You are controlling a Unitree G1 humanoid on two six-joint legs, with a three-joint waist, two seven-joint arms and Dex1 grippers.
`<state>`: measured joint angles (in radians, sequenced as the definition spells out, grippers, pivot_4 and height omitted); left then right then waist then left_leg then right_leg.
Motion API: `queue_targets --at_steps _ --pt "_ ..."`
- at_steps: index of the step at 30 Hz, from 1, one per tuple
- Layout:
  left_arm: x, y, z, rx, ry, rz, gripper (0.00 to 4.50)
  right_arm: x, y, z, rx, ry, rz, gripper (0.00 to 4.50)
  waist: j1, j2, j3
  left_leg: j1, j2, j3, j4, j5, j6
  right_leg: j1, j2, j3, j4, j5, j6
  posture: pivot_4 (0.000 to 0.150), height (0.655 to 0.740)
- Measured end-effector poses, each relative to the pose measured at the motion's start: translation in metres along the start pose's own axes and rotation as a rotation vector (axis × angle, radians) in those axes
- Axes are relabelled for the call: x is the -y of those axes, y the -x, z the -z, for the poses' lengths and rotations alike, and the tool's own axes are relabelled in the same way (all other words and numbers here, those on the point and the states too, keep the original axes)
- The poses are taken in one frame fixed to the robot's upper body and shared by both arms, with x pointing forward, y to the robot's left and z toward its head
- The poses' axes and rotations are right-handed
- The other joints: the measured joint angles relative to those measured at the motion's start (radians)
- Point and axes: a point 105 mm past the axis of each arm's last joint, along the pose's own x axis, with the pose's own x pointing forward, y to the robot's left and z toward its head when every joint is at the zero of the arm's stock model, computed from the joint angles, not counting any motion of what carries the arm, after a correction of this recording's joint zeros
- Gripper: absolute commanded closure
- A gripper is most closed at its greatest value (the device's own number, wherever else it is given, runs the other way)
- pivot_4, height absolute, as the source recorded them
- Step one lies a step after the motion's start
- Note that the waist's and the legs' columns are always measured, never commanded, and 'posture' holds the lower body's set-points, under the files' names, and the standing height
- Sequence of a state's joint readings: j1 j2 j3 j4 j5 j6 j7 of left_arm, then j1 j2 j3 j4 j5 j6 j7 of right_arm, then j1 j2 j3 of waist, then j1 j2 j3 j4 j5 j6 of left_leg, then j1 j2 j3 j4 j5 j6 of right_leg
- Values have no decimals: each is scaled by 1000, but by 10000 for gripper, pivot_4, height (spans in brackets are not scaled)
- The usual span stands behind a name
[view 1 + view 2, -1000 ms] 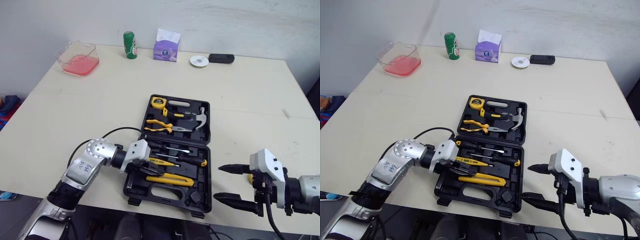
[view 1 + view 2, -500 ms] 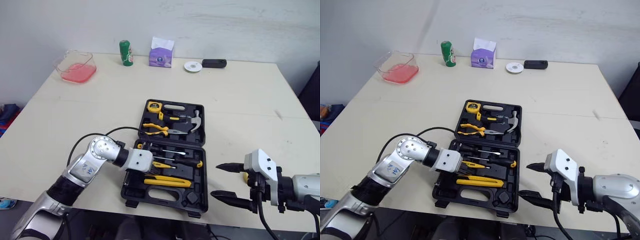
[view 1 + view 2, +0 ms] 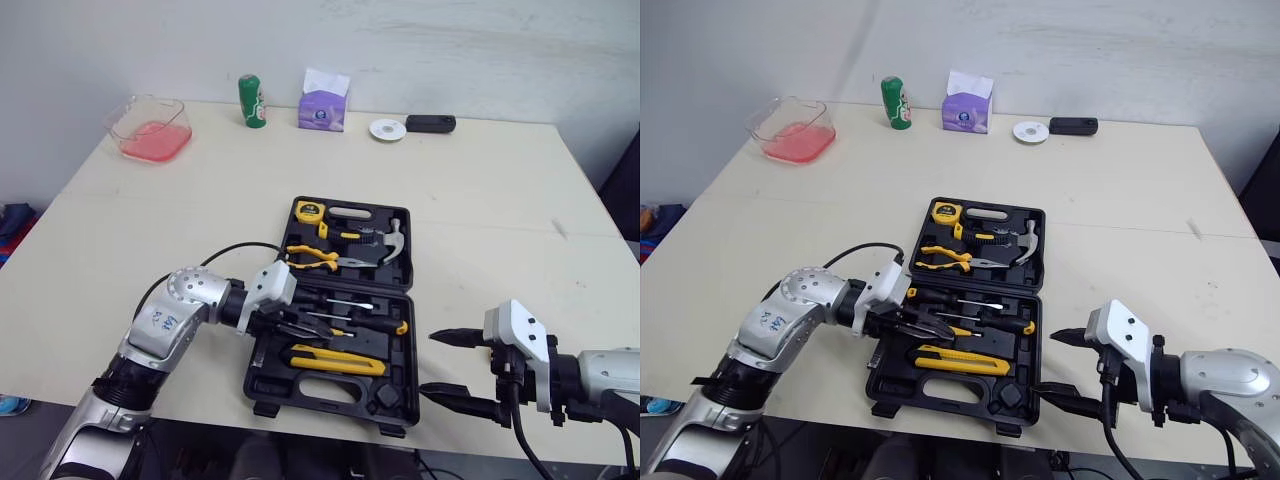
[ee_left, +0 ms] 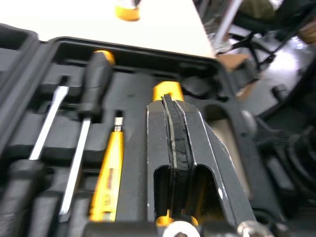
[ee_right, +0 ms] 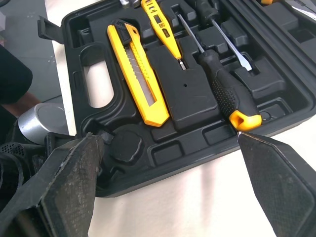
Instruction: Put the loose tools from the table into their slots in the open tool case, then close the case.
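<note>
The open case (image 3: 400,372) lies at centre frame on the tabletop (image 3: 200,200), its hinge running left to right. The left end effector (image 4: 170,106) is pinched shut over the near half's screwdrivers (image 3: 352,303), apparently empty. The right end effector (image 3: 428,363) gapes wide at lower right, just beside the case's right edge, and a blurred yellow object (image 4: 127,11) beyond the case may be a loose tool.

Soft, even indoor light falls from above on the pale desk (image 3: 480,190), so shadows there are faint and short. The black tool case (image 3: 405,385) is dark inside, with small glints on the hammer (image 3: 400,230) head. In the right wrist view, the desk glares almost white.
</note>
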<state>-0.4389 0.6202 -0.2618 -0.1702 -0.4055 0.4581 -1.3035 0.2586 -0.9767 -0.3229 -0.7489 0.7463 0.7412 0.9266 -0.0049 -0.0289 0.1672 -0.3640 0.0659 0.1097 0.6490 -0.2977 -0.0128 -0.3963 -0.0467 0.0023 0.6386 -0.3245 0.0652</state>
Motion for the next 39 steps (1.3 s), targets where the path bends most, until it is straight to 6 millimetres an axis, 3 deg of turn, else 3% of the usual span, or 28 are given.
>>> queue_targets --at_steps 6,14,22,24,28,33,36,38,39 --pt "2 -10 27 -154 -7 29 44538 -1 0 0 1 0 -6 0 0 0 0 -3 0 0 0 -1 1 -1 0 0 -2 0 0 1500 7244" --pt "2 -14 35 -285 -207 58 44538 -2 0 1 -2 -4 -11 0 2 1 -1 -2 0 0 0 -1 2 2 -2 0 -3 0 0 1500 7244" --pt "-1 -19 39 -241 -248 38 44538 -2 0 2 -6 -7 -4 0 4 9 -10 -2 -1 0 -1 0 4 5 -3 0 -10 0 -1 1500 7244" --pt "2 -13 41 -187 -181 11 38363 -1 2 4 -7 -14 11 0 3 9 -10 -2 -1 1 -1 0 4 5 -4 0 -11 0 -1 1500 7244" --pt "19 33 39 -3 154 -92 22002 15 27 11 -2 -58 149 0 -21 5 -7 -4 1 -2 -2 -2 2 -1 -3 -2 -5 1 0 1500 7244" --pt "24 111 30 67 312 -407 590 43 85 31 -30 -137 399 0 -21 4 -2 -5 1 -4 -3 -2 0 -2 -3 -5 -6 -1 -1 1500 7244" --pt "27 142 42 31 338 -564 590 51 118 50 -67 -189 505 0 -21 5 -1 -5 0 -3 -5 -3 1 -2 -7 -8 -10 -2 -2 1500 7244" --pt "29 169 58 -5 366 -688 590 56 139 62 -93 -216 571 0 -21 4 0 -5 -1 -3 -5 -4 2 -2 -9 -9 -11 -10 -18 1500 7244" --pt "29 182 64 -28 366 -749 590 57 148 67 -101 -225 595 0 -21 3 1 -5 -1 -3 -5 -4 2 -2 -10 -9 -11 -10 -18 1500 7244"
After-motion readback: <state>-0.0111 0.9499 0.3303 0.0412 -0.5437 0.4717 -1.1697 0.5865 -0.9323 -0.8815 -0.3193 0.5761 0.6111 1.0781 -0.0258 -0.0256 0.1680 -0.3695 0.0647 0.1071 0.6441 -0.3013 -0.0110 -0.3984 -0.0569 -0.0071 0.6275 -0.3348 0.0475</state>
